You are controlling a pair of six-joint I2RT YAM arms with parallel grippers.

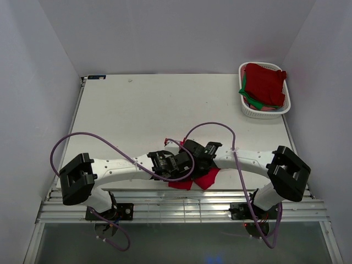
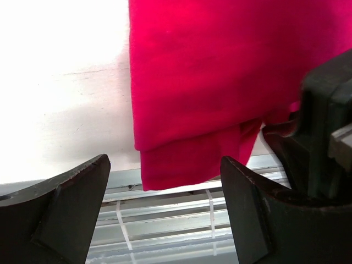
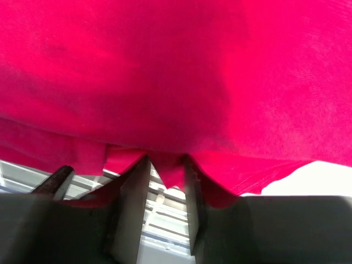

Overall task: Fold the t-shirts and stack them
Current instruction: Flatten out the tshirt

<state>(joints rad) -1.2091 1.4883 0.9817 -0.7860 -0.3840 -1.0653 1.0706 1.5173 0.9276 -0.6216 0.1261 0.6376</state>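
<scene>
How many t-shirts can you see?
3: a crimson t-shirt at the near edge of the table, a red t-shirt on top in the white basket, and a green t-shirt under it. More may be hidden there.

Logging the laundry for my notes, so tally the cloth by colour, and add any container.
Baskets: 1, the white basket
Red cloth: 2, a red t-shirt lying outside the basket and a red heap inside it; how many shirts make up that heap cannot be told
Green cloth: 1, the green cloth in the basket
Total: 4
</scene>
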